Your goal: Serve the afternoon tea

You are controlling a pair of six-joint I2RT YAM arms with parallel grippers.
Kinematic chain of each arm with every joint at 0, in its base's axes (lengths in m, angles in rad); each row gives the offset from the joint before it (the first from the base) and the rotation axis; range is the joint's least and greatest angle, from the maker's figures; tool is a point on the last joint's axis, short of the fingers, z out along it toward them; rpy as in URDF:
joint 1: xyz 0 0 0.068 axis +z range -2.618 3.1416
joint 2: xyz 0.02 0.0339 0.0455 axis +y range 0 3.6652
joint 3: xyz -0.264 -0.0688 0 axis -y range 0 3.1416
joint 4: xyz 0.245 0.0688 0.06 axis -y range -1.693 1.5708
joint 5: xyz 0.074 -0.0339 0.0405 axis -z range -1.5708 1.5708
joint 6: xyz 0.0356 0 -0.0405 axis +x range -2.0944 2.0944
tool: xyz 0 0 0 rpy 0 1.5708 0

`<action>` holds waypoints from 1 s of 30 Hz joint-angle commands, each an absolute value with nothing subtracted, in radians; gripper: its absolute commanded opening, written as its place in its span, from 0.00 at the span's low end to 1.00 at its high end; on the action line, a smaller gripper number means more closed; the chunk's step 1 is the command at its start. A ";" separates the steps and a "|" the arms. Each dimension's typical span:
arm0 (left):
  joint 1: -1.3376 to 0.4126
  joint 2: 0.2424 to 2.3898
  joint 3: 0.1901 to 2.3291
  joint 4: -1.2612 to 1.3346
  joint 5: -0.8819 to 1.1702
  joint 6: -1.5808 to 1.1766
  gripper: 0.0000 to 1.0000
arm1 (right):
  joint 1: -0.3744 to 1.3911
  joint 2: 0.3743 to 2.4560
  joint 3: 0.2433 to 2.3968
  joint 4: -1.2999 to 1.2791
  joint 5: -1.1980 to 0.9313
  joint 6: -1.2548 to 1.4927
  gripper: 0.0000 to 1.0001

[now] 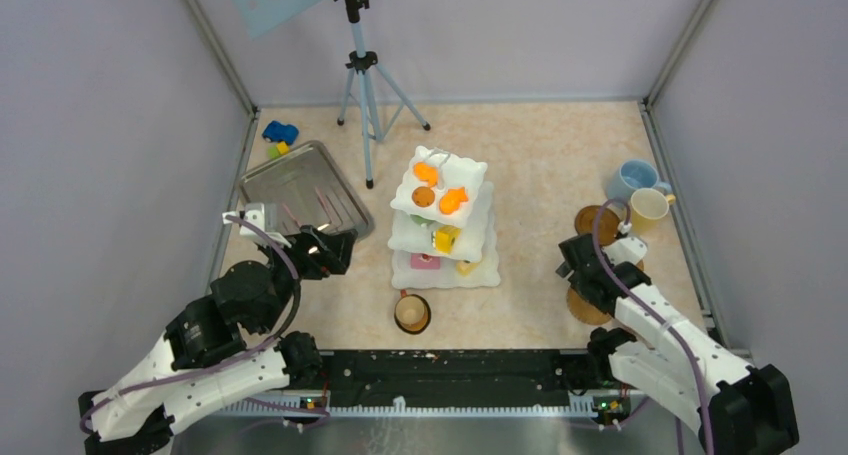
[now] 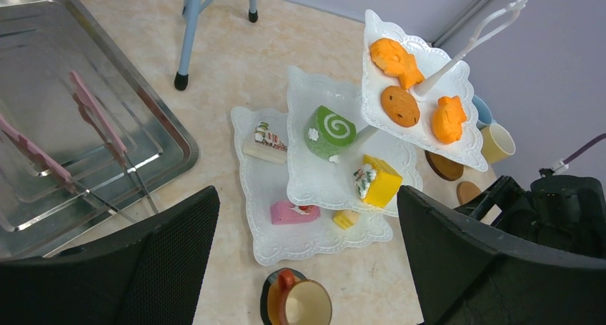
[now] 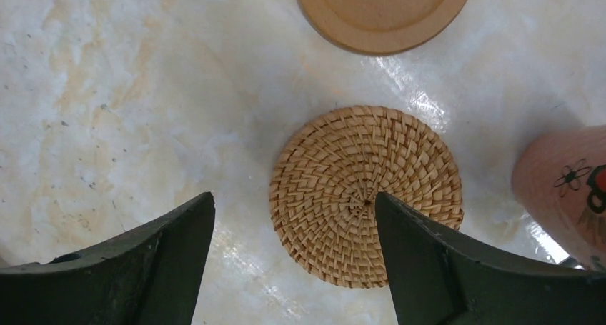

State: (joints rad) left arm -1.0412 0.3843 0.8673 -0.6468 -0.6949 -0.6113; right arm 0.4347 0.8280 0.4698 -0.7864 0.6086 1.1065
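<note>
The white three-tier stand [image 1: 478, 272] stands mid-table with orange pastries [image 1: 453, 201] on top, a green roll [image 2: 329, 129] and a yellow cake [image 2: 382, 182] on the middle tier, and a pink slice [image 2: 291, 213] on the bottom. A brown mug [image 1: 411, 313] sits on a dark coaster in front of it. My left gripper [image 1: 343, 248] is open and empty, left of the stand. My right gripper [image 3: 293, 200] is open and empty over a woven coaster [image 3: 366, 195], with a pinkish mug [image 3: 568, 189] to its right. The blue mug [image 1: 628, 180] and the cream mug [image 1: 648, 209] stand at the far right.
A steel tray [image 1: 300, 190] holding pink tongs [image 2: 93, 118] lies at the far left, with a blue toy car [image 1: 280, 132] behind it. A tripod [image 1: 364, 85] stands behind the stand. Wooden coasters [image 1: 597, 220] lie near the mugs; one also shows in the right wrist view [image 3: 382, 14].
</note>
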 commanded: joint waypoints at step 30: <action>-1.040 0.401 0.845 -0.600 -0.679 -0.631 0.99 | 1.036 1.010 0.309 -0.433 0.142 1.426 0.66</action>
